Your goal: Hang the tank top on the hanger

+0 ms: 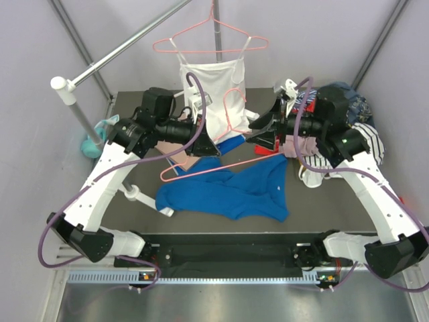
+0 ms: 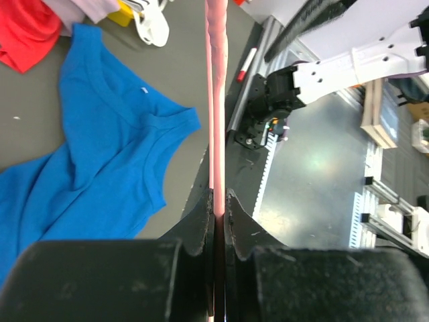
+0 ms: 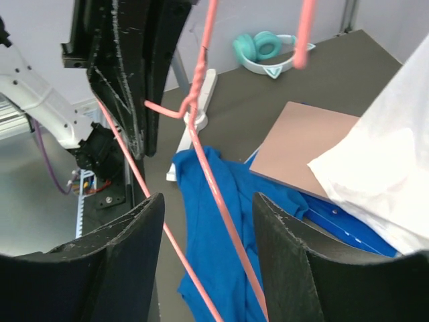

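The blue tank top (image 1: 231,193) lies crumpled flat on the dark table in front of both arms; it also shows in the left wrist view (image 2: 100,147) and the right wrist view (image 3: 214,255). The pink wire hanger (image 1: 224,166) is held tilted above it, hook up near the white camisole. My left gripper (image 1: 206,145) is shut on the hanger's wire (image 2: 216,100), seen between its jaws (image 2: 219,204). My right gripper (image 1: 260,131) is open; its jaws (image 3: 206,218) straddle a hanger wire (image 3: 224,215) without touching it.
A second pink hanger with the white camisole (image 1: 213,80) hangs from a metal rail (image 1: 127,43) at the back. Teal headphones (image 1: 94,139) lie at the left, a clothes pile (image 1: 355,127) at the right, and a red garment (image 2: 27,33) and a brown board (image 3: 295,147) on the table.
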Controlling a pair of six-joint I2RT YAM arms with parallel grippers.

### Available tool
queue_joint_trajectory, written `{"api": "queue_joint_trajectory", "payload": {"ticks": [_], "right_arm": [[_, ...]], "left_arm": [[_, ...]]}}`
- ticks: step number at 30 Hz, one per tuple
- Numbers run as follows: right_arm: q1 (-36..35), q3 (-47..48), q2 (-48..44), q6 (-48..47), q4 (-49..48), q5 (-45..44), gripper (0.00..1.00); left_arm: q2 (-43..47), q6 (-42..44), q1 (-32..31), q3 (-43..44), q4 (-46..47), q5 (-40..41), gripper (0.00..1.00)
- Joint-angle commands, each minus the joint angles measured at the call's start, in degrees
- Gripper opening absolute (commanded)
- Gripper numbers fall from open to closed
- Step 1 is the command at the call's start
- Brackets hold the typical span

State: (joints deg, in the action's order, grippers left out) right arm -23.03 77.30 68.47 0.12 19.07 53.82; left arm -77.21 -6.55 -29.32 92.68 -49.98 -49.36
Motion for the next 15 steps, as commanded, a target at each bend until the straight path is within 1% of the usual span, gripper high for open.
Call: {"api": "queue_joint_trajectory", "payload": {"ticks": [1, 3, 6, 7, 9, 10, 12, 13, 14, 15], "right_arm": [[-1.93, -0.3, 0.7, -1.53, -1.93, 4.01, 0.53], [-2.11, -0.74, 1.14, 1.35, -3.59, 5.67, 0.52], [-2.11, -1.97, 1.67, 5.58, -7.54, 7.96, 0.48], [-2.11, -2.58, 1.76, 7.68, -8.69, 8.57, 0.43], [-2.11, -2.85, 1.85, 8.58, -10.45, 9.37, 0.37], [-2.11, -2.85, 1.85, 9.19, -10.98, 9.37, 0.27], [-2.11, -2.85, 1.58, 9.28, -11.33, 9.28, 0.14], [-2.11, -2.85, 1.41, 9.2, -11.25, 9.02, 0.0], [-2.11, -2.85, 1.32, 9.2, -11.25, 8.15, 0.0], [-2.2, -3.03, 0.88, 8.85, -10.9, 7.44, 0.0]], "left_arm": [[-0.57, -1.45, -0.3, 1.62, 4.44, -4.77, 0.0], [-0.66, -2.24, -0.3, 1.45, 5.5, -5.82, 0.0], [-1.28, -3.56, -0.39, 1.27, 7.52, -7.23, 0.0], [-1.54, -4.0, -0.47, 1.27, 7.87, -7.32, 0.0], [-1.8, -4.26, -0.56, 1.36, 8.49, -7.76, 0.0], [-1.8, -4.35, -0.56, 1.36, 8.58, -7.76, 0.0], [-1.89, -4.09, -0.65, 1.18, 8.14, -7.42, 0.0], [-1.8, -3.83, -0.65, 1.1, 8.14, -6.28, 0.0], [-1.8, -3.74, -0.65, 0.66, 8.05, -5.66, 0.03], [-1.72, -3.74, -0.56, 0.48, 8.23, -4.7, 0.09]]}}
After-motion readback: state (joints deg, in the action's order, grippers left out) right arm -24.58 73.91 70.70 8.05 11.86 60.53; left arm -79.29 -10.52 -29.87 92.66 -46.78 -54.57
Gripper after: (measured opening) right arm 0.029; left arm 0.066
